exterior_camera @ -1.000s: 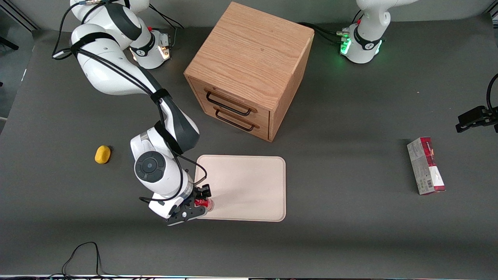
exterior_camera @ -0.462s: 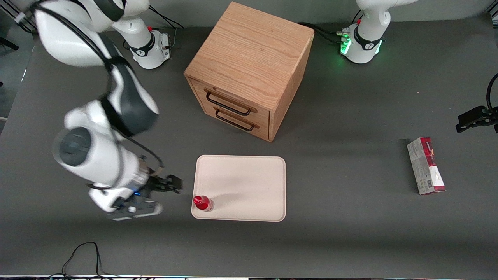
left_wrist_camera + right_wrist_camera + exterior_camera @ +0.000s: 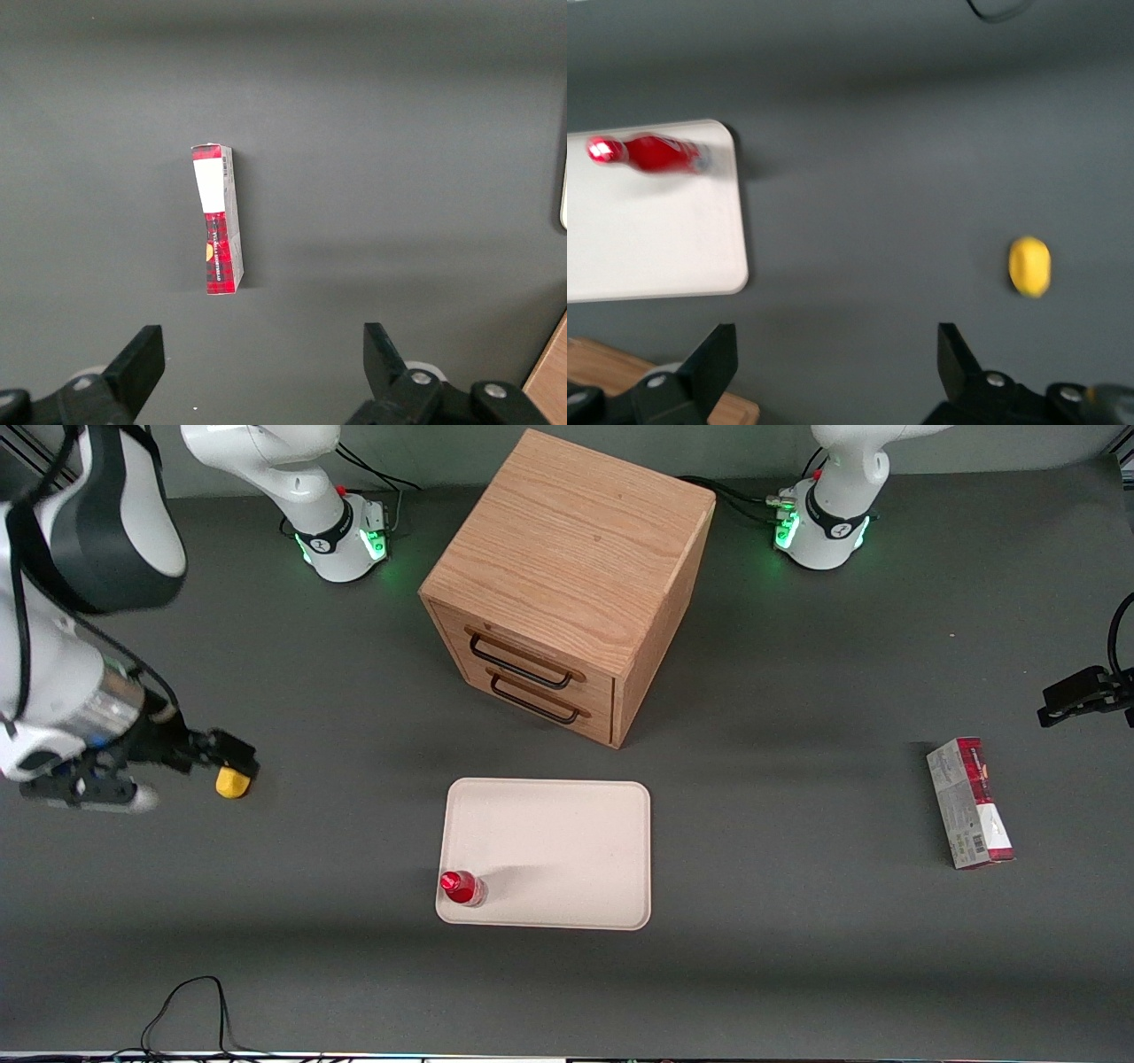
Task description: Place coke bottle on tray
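The small red coke bottle [image 3: 462, 887] stands upright on the cream-white tray [image 3: 567, 841], in the tray's corner nearest the front camera on the working arm's side. It also shows in the right wrist view [image 3: 651, 153], on the tray [image 3: 647, 239]. My right gripper [image 3: 182, 771] is open and empty, raised high above the table toward the working arm's end, well away from the tray and close to a yellow object [image 3: 233, 782]. In the right wrist view its jaws [image 3: 837, 354] stand wide apart with nothing between them.
A wooden two-drawer cabinet [image 3: 567, 584] stands farther from the front camera than the tray. The yellow object [image 3: 1029, 266] lies on the table toward the working arm's end. A red-and-grey carton [image 3: 968, 803] lies toward the parked arm's end, also in the left wrist view [image 3: 217, 220].
My gripper let go of the bottle on the tray, then rose and moved away toward the working arm's end of the table. The bottle stayed upright in the tray's corner.
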